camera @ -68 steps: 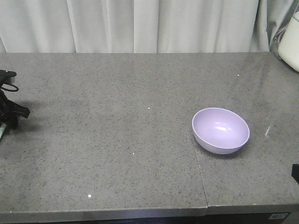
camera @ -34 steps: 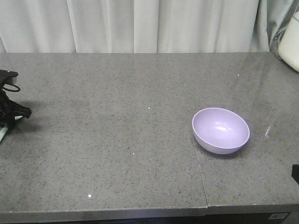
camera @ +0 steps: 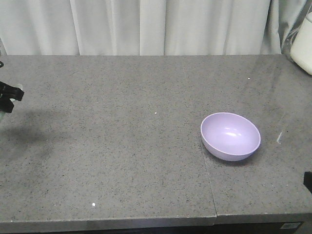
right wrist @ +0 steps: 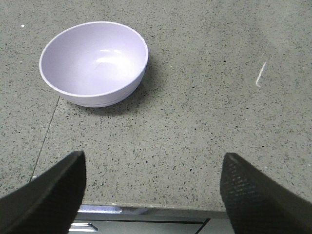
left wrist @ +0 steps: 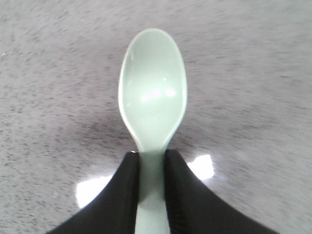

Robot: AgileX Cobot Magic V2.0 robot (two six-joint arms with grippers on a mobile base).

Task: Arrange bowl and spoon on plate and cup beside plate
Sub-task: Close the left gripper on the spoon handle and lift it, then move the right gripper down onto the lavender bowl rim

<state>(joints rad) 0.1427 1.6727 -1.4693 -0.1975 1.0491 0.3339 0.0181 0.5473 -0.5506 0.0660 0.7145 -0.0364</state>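
Note:
The pale lavender bowl stands upright and empty on the grey stone counter, right of the middle; the right wrist view shows the bowl at upper left. My left gripper is shut on the handle of the mint-green spoon, whose scoop points away from the fingers above the counter. In the front view the left gripper is a dark shape at the far left edge. My right gripper is open and holds nothing, hovering over the counter's front edge, well short of the bowl. The plate and the cup are out of view.
A seam runs through the counter just left of the bowl. A white rounded object stands at the far right back corner. A pale curtain hangs behind the counter. The counter's front edge lies under the right gripper.
The left gripper has risen at the left edge of the front view, and its shadow on the counter has spread and faded. The bowl and the right arm have not moved.

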